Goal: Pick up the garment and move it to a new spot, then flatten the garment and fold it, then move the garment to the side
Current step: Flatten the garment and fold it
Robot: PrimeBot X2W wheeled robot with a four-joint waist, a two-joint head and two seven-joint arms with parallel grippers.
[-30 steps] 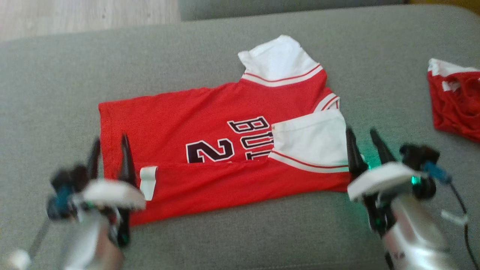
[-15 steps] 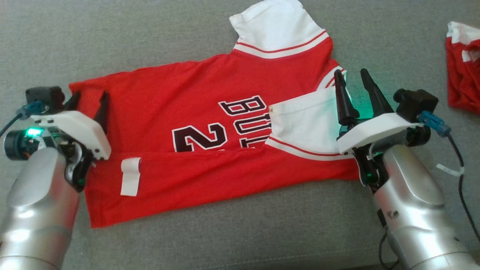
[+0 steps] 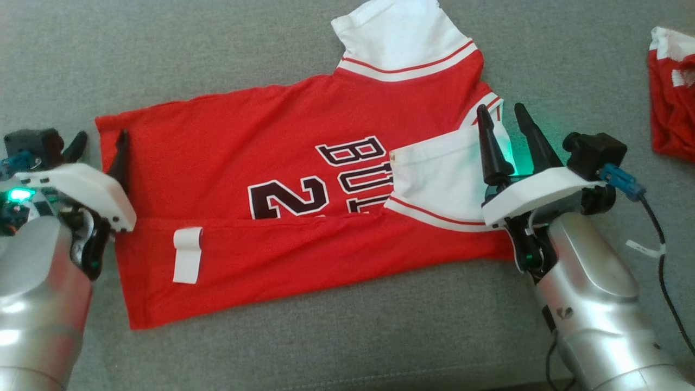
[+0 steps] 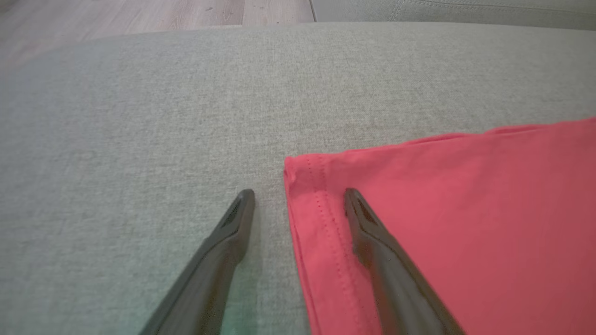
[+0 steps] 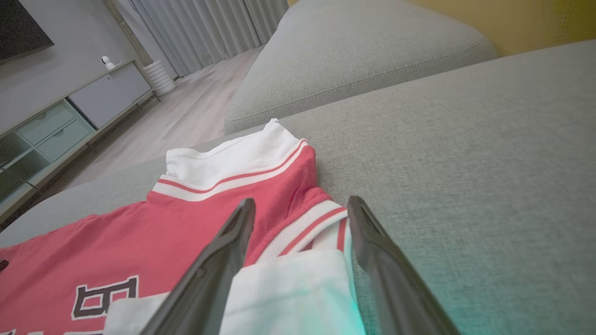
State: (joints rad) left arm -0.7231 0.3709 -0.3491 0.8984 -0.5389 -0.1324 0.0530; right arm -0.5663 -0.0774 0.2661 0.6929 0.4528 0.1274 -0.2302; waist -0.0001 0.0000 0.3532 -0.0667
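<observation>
In the head view, the jersey lies spread on the sofa seat with its number side up. Its near long side is already turned over onto the body, and one white sleeve is tucked in. The other sleeve sticks out at the far side. Moving and flattening look done and the first fold is in. The far side, the halving and the shift aside are left.

The left gripper is at the hem end and the right gripper is at the neck end. Both are spread wide and empty. Bare cushion surrounds the jersey. Another red garment lies well apart on the robot's right, which narrows that side.

In the left wrist view, the fingers straddle the hem, one over bare cushion and one over red cloth. Whether the tips touch is hard to tell. Wooden floor lies beyond the seat's far edge.

In the right wrist view, the fingers bracket the striped collar. A second cushion rises behind.
</observation>
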